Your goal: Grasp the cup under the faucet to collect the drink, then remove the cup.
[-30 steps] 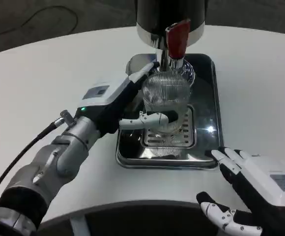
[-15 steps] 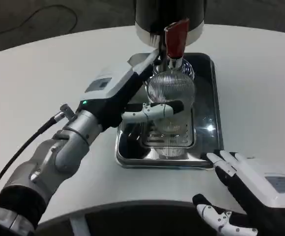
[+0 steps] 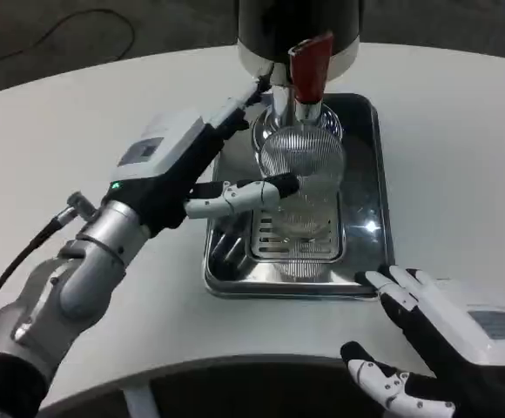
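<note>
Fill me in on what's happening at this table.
The left hand is beside a ribbed clear cup standing on the grate of a metal drip tray, right under the dispenser's faucet with its red lever. Its open fingers are drawing away from the cup. The right hand rests open near the table's front edge.

A white table [image 3: 78, 113] carries a shiny metal tray [image 3: 226, 280].

A round white table [image 3: 78, 104] spans the view under even light, its near edge curving over a dark gap. Beyond the far edge lies dark grey floor [image 3: 174, 26], crossed by what looks like a thin black cable [image 3: 57, 33].
</note>
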